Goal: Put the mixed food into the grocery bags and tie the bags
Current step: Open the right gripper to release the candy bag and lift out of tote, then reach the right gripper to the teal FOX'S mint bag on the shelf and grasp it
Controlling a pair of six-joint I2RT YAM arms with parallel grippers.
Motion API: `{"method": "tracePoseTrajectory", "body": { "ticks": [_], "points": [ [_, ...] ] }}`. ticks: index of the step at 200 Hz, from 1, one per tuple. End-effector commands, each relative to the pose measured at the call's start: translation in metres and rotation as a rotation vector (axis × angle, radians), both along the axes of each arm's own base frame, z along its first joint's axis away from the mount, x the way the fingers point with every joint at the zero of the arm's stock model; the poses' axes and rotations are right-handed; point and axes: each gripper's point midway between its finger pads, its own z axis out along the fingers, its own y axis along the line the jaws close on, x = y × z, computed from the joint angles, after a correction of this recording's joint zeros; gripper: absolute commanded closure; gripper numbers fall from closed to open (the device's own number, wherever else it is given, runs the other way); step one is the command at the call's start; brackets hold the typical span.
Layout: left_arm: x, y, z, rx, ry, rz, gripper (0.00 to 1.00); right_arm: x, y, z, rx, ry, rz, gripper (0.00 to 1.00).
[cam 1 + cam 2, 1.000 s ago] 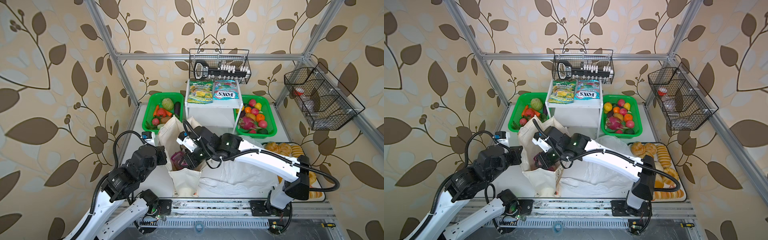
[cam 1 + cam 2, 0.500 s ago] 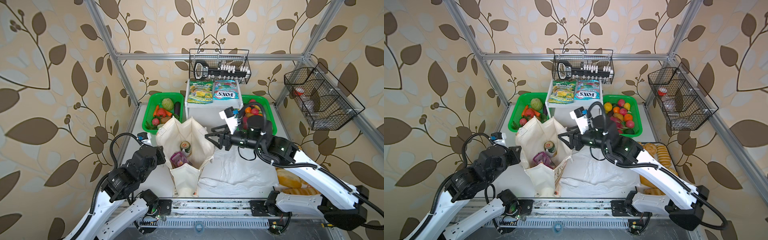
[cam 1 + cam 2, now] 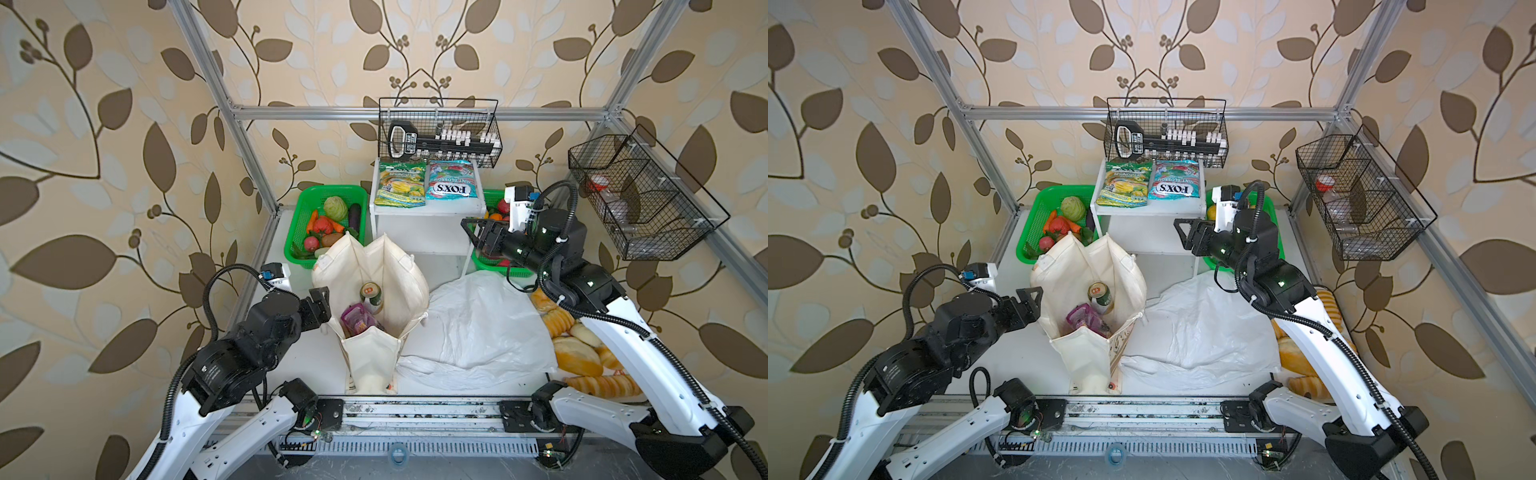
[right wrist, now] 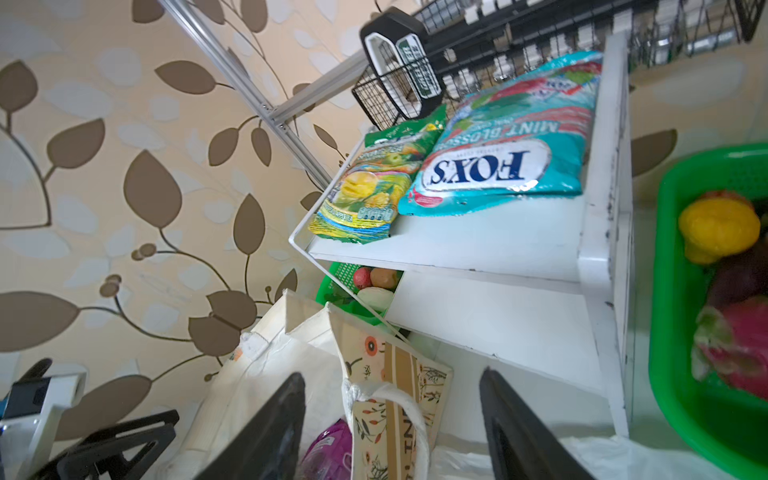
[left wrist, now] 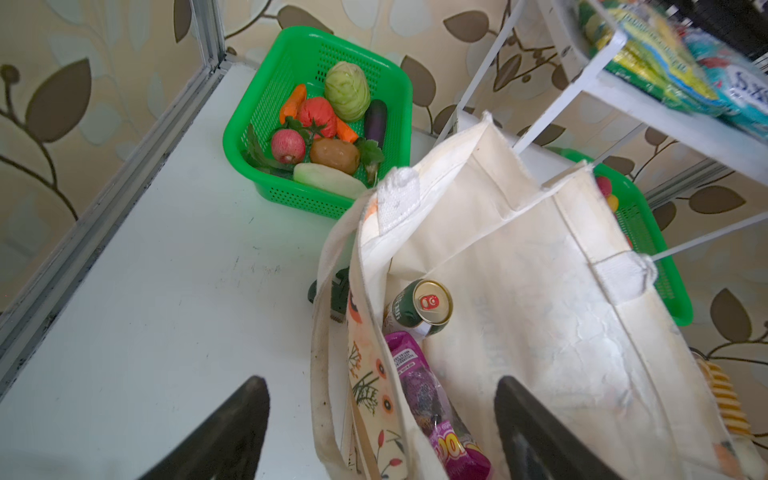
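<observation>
Left wrist view shows the left gripper point(image 5: 380, 380) with its jaws spread wide. The printed left wall of the cream canvas tote point(image 5: 519, 257) runs up between the two fingers, though whether either one touches the cloth is hard to tell from here. Inside the tote sits the green-gold drink can point(image 5: 424, 307), top up, and the purple snack packet point(image 5: 432, 411) leans just near of it. In both top views the tote stands open-mouthed on the white table point(image 3: 316, 361), left of centre, with the left green basket point(image 3: 309, 199) of toy vegetables beyond its far-left corner.

The right gripper point(image 3: 473, 235) hangs empty with its jaws well apart, beside the right edge of the white shelf point(image 3: 428, 216) and over the near-left corner of the right green basket point(image 3: 494, 270). On the shelf top lies the "FOX'S" candy packet point(image 3: 452, 183), touching the green-yellow snack packet point(image 3: 400, 185) on its left. The right wrist view shows the pink dragon fruit point(image 4: 744, 353) and a yellow toy fruit point(image 4: 719, 228) lying in the right green basket. The white plastic carrier bag point(image 3: 478, 328) lies flat and crumpled on the table right of the tote, its edge against the tote's base. Golden bread loaves point(image 3: 577, 353) lie right of the bag, partly under the right arm.
</observation>
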Motion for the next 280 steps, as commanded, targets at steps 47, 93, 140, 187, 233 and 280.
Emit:
{"method": "tracePoseTrajectory", "body": {
  "ticks": [47, 93, 140, 187, 233, 280],
  "points": [
    [-0.012, 0.016, 0.038, 0.120, -0.101, -0.045, 0.03, 0.029, -0.016, 0.019, 0.230, 0.088, -0.230, 0.39],
    [-0.016, 0.024, 0.047, 0.180, -0.130, -0.048, 0.01, 0.068, -0.013, 0.013, 0.427, 0.132, -0.389, 0.40],
    [-0.021, 0.024, 0.058, 0.192, -0.135, -0.077, 0.01, 0.098, 0.003, 0.003, 0.566, 0.165, -0.471, 0.40],
    [-0.018, 0.015, 0.054, 0.196, -0.119, -0.114, 0.01, 0.117, 0.011, -0.014, 0.648, 0.185, -0.525, 0.42],
    [-0.018, 0.016, 0.055, 0.211, -0.120, -0.116, 0.01, 0.128, 0.013, -0.028, 0.746, 0.210, -0.575, 0.47],
    [-0.021, 0.019, 0.057, 0.206, -0.116, -0.108, 0.01, 0.126, 0.009, -0.029, 0.778, 0.182, -0.623, 0.77]
  ]
}}
